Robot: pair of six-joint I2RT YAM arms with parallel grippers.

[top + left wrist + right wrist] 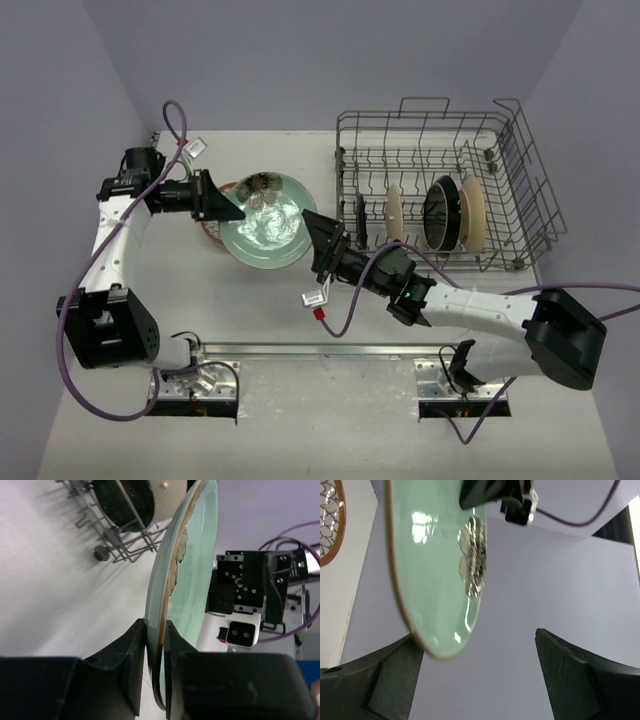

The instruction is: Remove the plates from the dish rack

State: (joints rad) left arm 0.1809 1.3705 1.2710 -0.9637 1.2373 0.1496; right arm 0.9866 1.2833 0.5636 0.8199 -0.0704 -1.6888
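Clamped tight with the left hand (pixel 154 635) on the rim of the pale green plate (pixel 197 555), one finger on each face. Holding that plate up off the surface (pixel 190 300), flower motif toward the top camera, just left of the dish rack (pixel 420 150). Facing it from the rack side with the right hand (pixel 312 243): spread wide apart, gripping nothing. Framing the plate's lower edge in the right wrist view; hard to tell there whether touching one finger or just beside it. Down on the surface, left of the dish rack and partly hidden by the green one, lying flat: a brown-rimmed plate (pixel 208 233) with a pale patterned centre. Inside the dish rack, standing on edge between the tines: a black plate (pixel 440 212), a cream plate (pixel 474 215) right against it toward the rack's right end, a second cream plate (pixel 393 212) further left, and a dark plate (pixel 360 218) nearest the rack's left end.
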